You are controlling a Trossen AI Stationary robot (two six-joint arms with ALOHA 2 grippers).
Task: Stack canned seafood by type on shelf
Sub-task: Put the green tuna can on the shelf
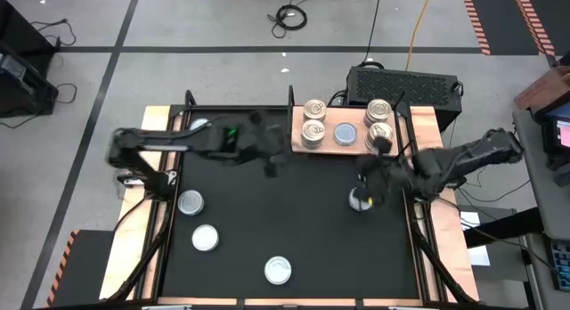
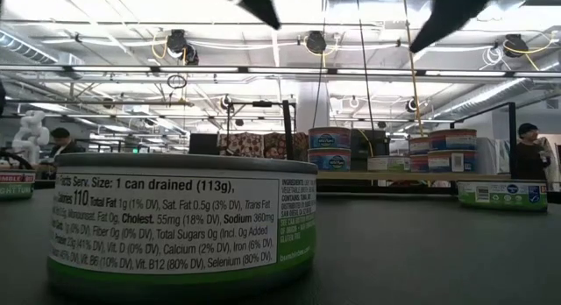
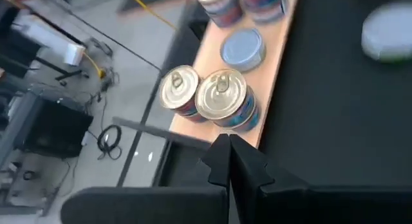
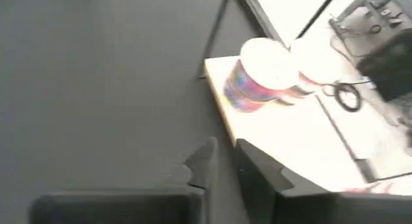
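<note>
The shelf (image 1: 360, 146) is a light wooden board at the table's far edge. It carries cream-gold pull-tab tins on the left (image 1: 313, 132) and on the right (image 1: 380, 132), and one blue-lidded tin (image 1: 345, 133) between them. Silvery-lidded tins lie loose on the black mat (image 1: 190, 202) (image 1: 206, 238) (image 1: 278, 270). My left gripper (image 1: 272, 165) is shut and empty, just left of the shelf's near left corner; its wrist view shows the gold tins (image 3: 222, 98). My right gripper (image 1: 367, 187) hovers just near the shelf, narrowly open and empty (image 4: 224, 161), over another tin (image 1: 360, 201).
A dark upright post (image 1: 291, 101) stands at the shelf's left end. A black box (image 1: 401, 83) sits on the floor beyond the table. A green-labelled tin (image 2: 180, 226) stands close to the table's near edge. People show in the room behind (image 2: 529, 152).
</note>
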